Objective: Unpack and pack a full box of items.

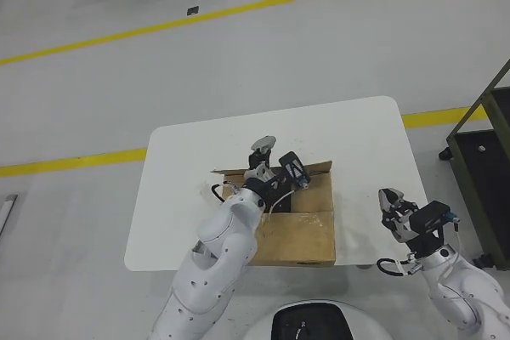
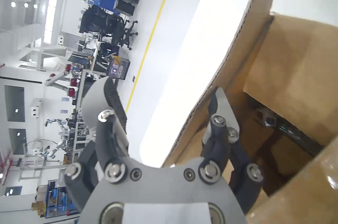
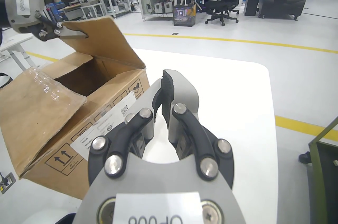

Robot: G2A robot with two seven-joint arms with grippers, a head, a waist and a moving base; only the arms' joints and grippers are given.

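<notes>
A brown cardboard box (image 1: 306, 234) stands open on the white table (image 1: 348, 136), nearer its front edge. My left gripper (image 1: 262, 153) is at the box's far flap (image 2: 253, 32). It is open, with one finger (image 2: 221, 108) inside the box and the other finger (image 2: 105, 98) outside the flap. The right wrist view shows this left gripper (image 3: 52, 27) at the raised flap (image 3: 105, 37). Dark items (image 2: 293, 130) lie deep in the box, mostly hidden. My right gripper (image 1: 395, 204) hovers to the right of the box (image 3: 52, 108), shut (image 3: 163, 93) with nothing in it.
The near flap (image 1: 302, 223), with clear tape on it, leans over part of the opening. A dark green cart (image 1: 493, 161) stands on the floor past the table's right edge. Bare tabletop lies behind and to the right of the box.
</notes>
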